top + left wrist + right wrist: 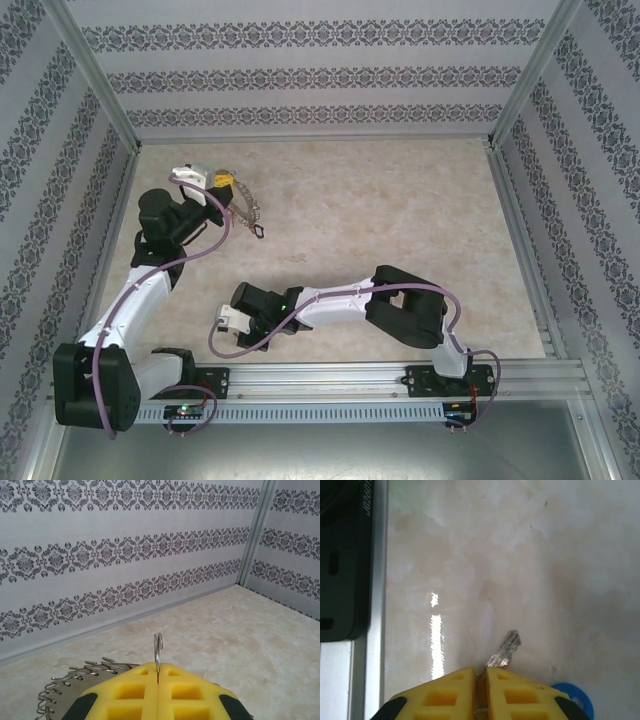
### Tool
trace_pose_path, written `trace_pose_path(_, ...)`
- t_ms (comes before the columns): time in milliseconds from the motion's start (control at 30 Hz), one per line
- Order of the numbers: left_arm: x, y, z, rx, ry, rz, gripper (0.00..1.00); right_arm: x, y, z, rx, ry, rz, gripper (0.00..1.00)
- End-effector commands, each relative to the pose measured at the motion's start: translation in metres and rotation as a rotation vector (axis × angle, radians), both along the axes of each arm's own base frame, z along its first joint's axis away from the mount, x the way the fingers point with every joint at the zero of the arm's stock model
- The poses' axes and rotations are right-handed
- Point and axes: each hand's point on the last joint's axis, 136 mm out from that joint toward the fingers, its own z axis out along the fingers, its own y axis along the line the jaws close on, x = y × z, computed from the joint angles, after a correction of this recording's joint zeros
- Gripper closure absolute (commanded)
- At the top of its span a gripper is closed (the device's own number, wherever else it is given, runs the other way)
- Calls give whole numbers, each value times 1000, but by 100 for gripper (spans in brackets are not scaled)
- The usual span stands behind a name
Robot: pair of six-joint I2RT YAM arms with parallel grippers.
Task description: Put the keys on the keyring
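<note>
Left fingers pinching keyring, right fingers part open around key

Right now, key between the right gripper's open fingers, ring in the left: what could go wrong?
1. The left gripper clamps the keyring just below its hooked end, so little of that end is exposed; threading could easily miss.
2. The right gripper is still part open around the key, with its blade sticking out tilted; it could twist or slip when pressed onto the hook.
</note>
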Motion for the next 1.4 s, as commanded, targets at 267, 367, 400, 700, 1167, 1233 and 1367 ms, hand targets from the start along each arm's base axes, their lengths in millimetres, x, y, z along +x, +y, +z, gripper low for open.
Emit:
trace_pose_path(267, -20, -10, 24, -7, -90, -75, 100, 44, -98, -22, -114, -13, -246, 87)
trace_pose_path(367, -25, -12, 23, -7, -90, -88, 100, 54, -127, -22, -101, -2, -353, 87)
trace_pose_path(400, -26, -13, 22, -7, -89, -90, 100, 55, -135, -21, -99, 1, -381, 87)
trace_pose_path(700, -39, -25, 16, -2, -75, -148, 100, 87, -219, -11, -66, 45, -778, 88)
trace_pose_path(1167, -89, -91, 5, 79, -74, -438, 100, 118, -278, 51, 146, 232, -1106, 85)
trace_pose_path(1233, -99, -100, 0, 100, -64, -474, 100, 114, -268, 61, 162, 288, -1079, 84)
trace_pose_path(1367, -122, -112, -7, 134, -69, -530, 100, 104, -244, 69, 128, 452, -1041, 85)
